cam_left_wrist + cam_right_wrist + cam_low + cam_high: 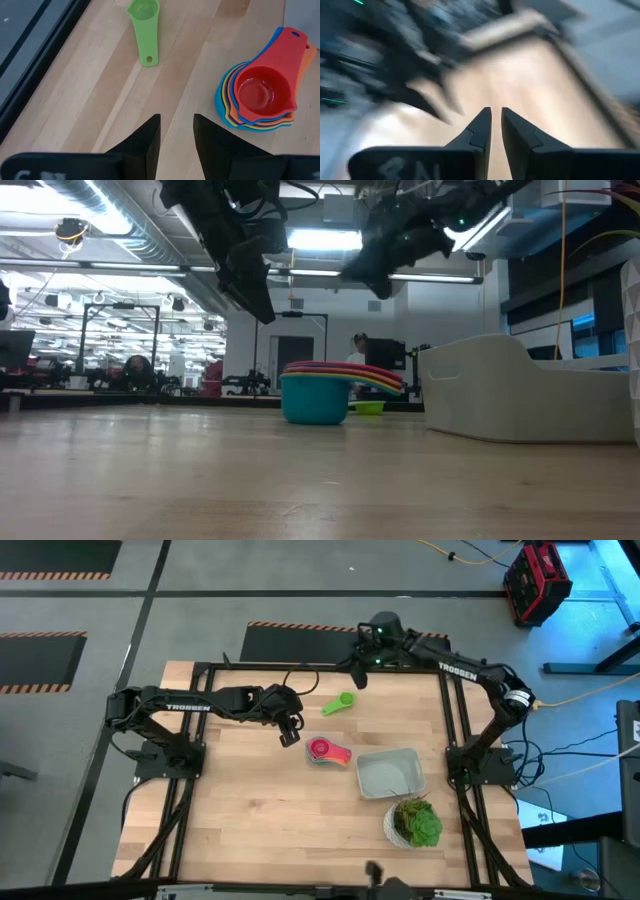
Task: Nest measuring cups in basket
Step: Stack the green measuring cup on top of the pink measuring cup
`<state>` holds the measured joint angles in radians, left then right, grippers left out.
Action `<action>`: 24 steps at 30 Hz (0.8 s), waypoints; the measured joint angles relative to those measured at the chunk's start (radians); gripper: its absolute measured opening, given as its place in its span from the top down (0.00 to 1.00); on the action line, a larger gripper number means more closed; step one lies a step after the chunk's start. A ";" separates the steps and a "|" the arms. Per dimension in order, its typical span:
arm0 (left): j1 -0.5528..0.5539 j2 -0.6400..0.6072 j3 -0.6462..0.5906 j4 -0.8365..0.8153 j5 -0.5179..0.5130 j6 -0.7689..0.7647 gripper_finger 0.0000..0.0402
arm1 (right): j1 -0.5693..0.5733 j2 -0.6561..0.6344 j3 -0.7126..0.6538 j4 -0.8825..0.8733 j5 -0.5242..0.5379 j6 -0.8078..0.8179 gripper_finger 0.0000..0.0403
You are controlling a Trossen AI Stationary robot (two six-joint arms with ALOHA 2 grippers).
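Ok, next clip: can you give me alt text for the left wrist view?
A nested stack of measuring cups, red one on top, sits on the wooden table. A lone green cup lies apart from the stack, handle pointing back toward the camera. The left gripper hangs above the table, its fingers open and empty.

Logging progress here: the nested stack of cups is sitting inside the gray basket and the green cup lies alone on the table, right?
Not quite. The high view shows the nested stack on the bare table beside the gray basket, not inside it. The green cup does lie alone on the table.
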<state>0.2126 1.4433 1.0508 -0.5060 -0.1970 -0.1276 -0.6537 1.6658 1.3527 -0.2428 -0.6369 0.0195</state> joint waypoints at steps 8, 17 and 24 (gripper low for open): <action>0.000 0.000 0.000 0.000 0.000 0.000 0.73 | -0.007 0.000 0.014 -0.211 0.523 -0.156 0.88; 0.000 0.000 0.000 0.000 0.000 0.000 0.73 | -0.012 0.000 -0.077 -0.228 0.531 -0.030 0.88; 0.000 0.000 0.000 0.002 0.000 0.001 0.73 | -0.014 0.000 -0.134 -0.236 0.531 0.006 0.88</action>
<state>0.2127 1.4433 1.0508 -0.5039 -0.1974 -0.1269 -0.6678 1.6663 1.2190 -0.4788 -0.1057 0.0254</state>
